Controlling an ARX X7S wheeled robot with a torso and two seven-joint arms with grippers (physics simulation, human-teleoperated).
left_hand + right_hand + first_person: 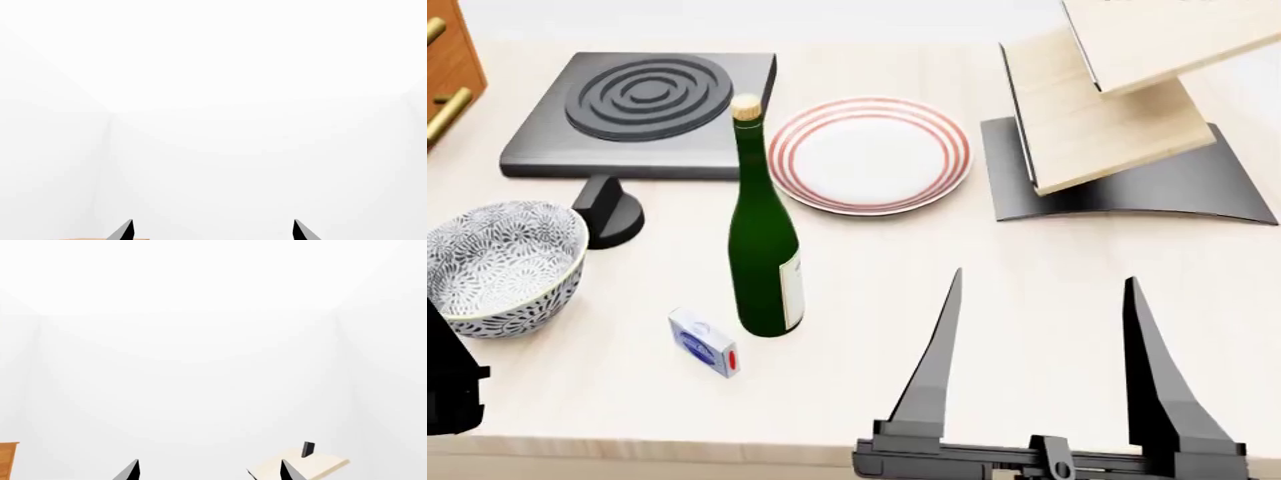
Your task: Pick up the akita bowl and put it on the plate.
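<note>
right gripper (1041, 290) fingers spread, left gripper (212, 229) likewise — beyond, one akita bowl (501, 265), one plate (869, 154), one bottle (763, 235)

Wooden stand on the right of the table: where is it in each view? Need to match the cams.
Head view: the wooden stand sits at the upper right, on a dark base, right of the plate.
Right wrist view: its pale top shows at the lower edge, near one fingertip.
Left wrist view: not in it; only white walls and the fingertips show.
Shared landmark: the stand itself, in head and right wrist views.
</note>
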